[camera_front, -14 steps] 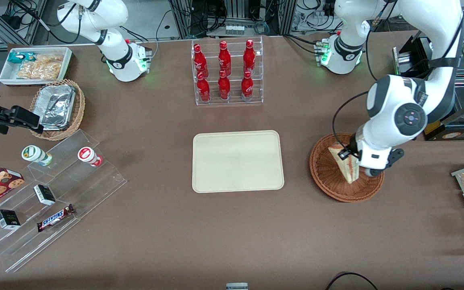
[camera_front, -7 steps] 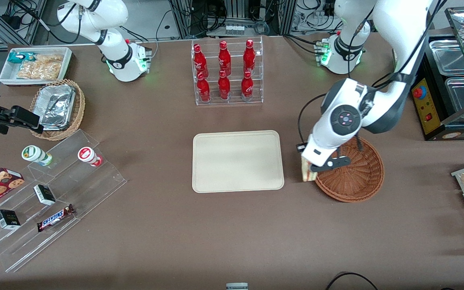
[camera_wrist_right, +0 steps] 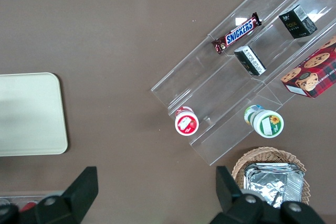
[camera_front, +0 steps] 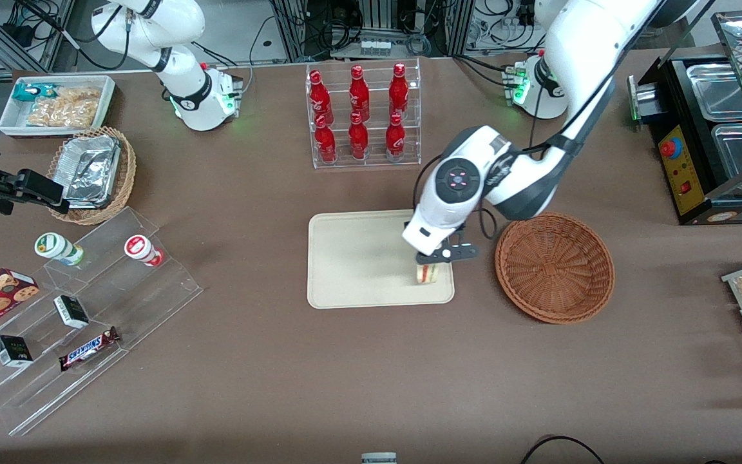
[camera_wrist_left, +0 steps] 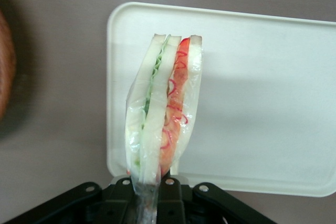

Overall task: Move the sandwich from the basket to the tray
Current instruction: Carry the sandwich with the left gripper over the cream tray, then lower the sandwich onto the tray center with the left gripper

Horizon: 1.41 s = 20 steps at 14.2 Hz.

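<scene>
Brown tablecloth covers the whole table [camera_front: 268, 374], and on it you have the flat cream-beige rectangular tray [camera_front: 358, 258] with its low rim near the middle, with the round reddish-brown woven wicker basket [camera_front: 554, 267] beside it toward the working arm's end. A second ago the white left arm stood over that basket with the wedge still inside its rim; half a second ago it was crossing the basket's edge; now the basket lies empty and the arm has carried its load over the tray's end nearest the basket. That tells you the lift and most of the carry are done, and what remains, by my judgement, is lowering and letting go. The black two-finger gripper [camera_front: 434, 259] [camera_wrist_left: 149, 184] is clenched on the triangular white-bread sandwich [camera_front: 427, 273] [camera_wrist_left: 163, 108], in clear wrap with red and green filling along its cut edge, pinching it at one end so it hangs down from the fingers, above the tray just inside the rim. Whether it already touches the tray you cannot tell from these views. Watch that edge: released so near the rim, the wedge could tip onto it.
</scene>
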Available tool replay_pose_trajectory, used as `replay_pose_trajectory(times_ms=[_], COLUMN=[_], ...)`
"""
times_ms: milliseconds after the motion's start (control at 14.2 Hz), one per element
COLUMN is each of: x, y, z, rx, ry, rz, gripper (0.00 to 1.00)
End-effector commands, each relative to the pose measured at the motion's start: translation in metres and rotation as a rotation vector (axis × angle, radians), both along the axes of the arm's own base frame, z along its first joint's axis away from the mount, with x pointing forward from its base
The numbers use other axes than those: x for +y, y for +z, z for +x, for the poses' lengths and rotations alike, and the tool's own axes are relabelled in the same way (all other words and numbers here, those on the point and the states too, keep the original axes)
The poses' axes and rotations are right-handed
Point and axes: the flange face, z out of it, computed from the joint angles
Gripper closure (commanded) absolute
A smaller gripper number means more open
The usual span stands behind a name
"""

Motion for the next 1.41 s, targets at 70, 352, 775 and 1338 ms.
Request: replay_pose_trajectory(times_ms=[70,352,775,1338], x=[-0.053,-0.068,-0.09,-0.089], y=[-0.024,-0.036,-0.061,-0.069], z=[-0.003,-0.008,-0.022,-0.022], rx=[-0.052,-0.07,-0.061,-0.046], ry=[0.056,0.112,0.112,0.106], rz=[0.038,-0.001,-0.043,-0.049], gripper=[1.0,1.0,1.0,0.38])
